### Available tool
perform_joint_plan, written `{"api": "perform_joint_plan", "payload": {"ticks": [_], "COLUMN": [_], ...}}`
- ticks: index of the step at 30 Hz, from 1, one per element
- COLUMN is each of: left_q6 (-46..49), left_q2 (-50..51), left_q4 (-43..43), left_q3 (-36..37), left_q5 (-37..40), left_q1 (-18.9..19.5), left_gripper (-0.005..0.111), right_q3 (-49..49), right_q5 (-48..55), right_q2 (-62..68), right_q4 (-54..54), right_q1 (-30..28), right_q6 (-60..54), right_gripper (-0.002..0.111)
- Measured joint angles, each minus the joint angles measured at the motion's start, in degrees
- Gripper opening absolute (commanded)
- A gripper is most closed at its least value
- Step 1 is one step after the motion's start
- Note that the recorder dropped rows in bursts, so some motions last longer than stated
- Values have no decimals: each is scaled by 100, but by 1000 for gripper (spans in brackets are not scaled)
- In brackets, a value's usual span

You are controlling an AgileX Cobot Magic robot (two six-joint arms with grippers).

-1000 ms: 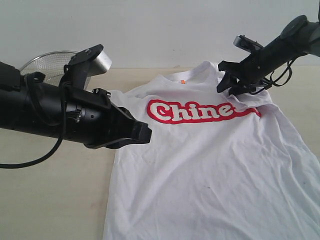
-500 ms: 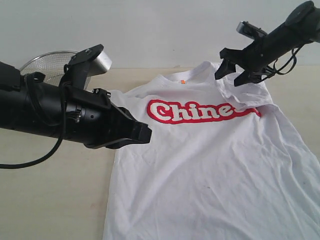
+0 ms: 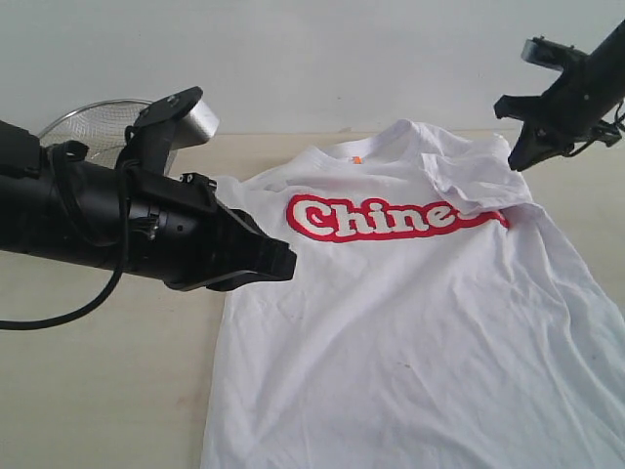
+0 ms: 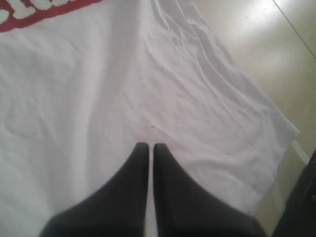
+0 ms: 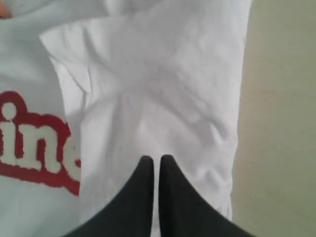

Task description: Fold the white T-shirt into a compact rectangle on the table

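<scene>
Sleeve (image 3: pixel 471 184) of white T-shirt (image 3: pixel 410 322) folded inward; left claw (image 4: pixel 150 145), right claw (image 5: pixel 157 158) closed, empty.

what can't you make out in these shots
Exterior view: the hem of the white T-shirt is cut off by the bottom edge.
Exterior view: the folded sleeve covers the end of the lettering.
Exterior view: the left arm hides part of the other sleeve and of the mesh bowl.

The exterior view sits low at 6 o'clock, facing the wall (image 3: pixel 342 59) at 12 o'clock. Both wrist views look down close at the white T-shirt (image 3: pixel 391 322), which all three share.
</scene>
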Motion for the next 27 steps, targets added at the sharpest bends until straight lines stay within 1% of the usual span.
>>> {"api": "perform_joint_plan", "payload": {"ticks": [7,9,14,19,22,27], "left_q6": [0,0,0,0,0,0], "left_q2": [0,0,0,0,0,0], "left_q4": [0,0,0,0,0,0], "left_q3": [0,0,0,0,0,0], "left_q5": [0,0,0,0,0,0], "left_q1": [0,0,0,0,0,0], "left_gripper": [4,4,4,4,4,4], "right_q3": [1137,1328,1403,1403,1390,1390], "right_q5": [-364,-364,-200,-732,-1024,-1463], "right_q2": [0,0,-231,-868,-824,-328], "right_q4": [-415,-415,-343,-263,-256,-321], "right_q1": [10,10,10,10,10,10], "right_q6": [-102,-102,-180,-253,-246,-188], "right_gripper": [0,0,0,0,0,0]}}
